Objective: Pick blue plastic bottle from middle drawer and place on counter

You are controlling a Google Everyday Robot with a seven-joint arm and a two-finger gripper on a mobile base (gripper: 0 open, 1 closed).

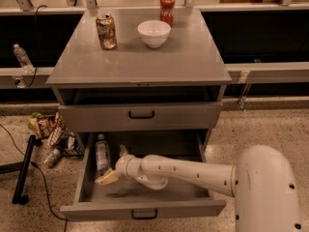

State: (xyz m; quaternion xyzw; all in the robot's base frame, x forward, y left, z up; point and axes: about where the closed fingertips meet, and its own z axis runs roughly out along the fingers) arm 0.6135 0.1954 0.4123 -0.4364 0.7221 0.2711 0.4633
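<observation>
The blue plastic bottle (101,153) lies lengthwise in the left part of the open middle drawer (145,208), cap toward the back. My white arm reaches in from the lower right. The gripper (116,164) sits low inside the drawer just right of the bottle, open and empty. One fingertip (107,177) lies by the bottle's near end and the other points up toward the back. The grey counter (145,62) is the cabinet's top, above the shut upper drawer (141,115).
On the counter stand a brown can (106,31), a white bowl (154,33) and a red can (167,9). Snack bags and litter (50,134) lie on the floor left of the cabinet, next to a black stand leg (23,173). A clear bottle (21,57) stands far left.
</observation>
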